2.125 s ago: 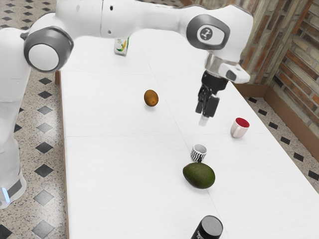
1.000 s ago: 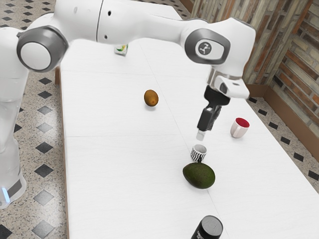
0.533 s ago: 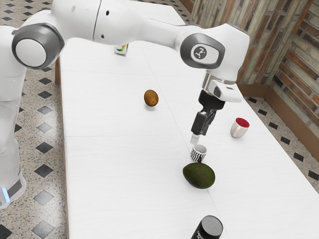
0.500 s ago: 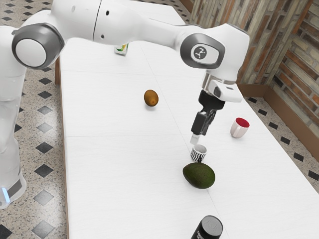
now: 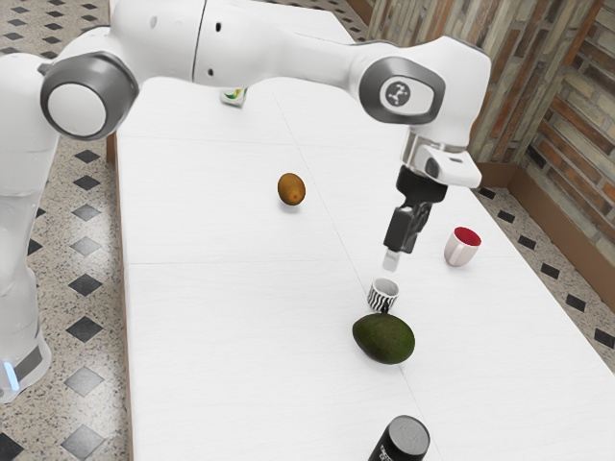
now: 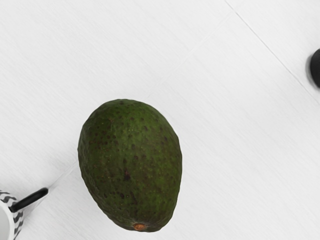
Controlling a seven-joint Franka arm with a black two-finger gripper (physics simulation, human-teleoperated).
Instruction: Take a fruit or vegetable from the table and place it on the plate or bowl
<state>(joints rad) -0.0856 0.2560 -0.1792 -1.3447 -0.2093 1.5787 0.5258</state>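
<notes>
Your gripper [image 5: 391,257], fingers closed on nothing, is backing up and away from the avocado [image 5: 384,338], so you are grasping nothing yet.

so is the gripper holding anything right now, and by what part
Nothing is held. The gripper hangs in the air above the striped mug, and the avocado lies untouched on the table.

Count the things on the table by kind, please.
Fruits: 2 (avocado, kiwi)
Cups: 2 (zigzag-striped mug, white cup with red inside)
Black can: 1
Carton: 1
Total: 6
</notes>
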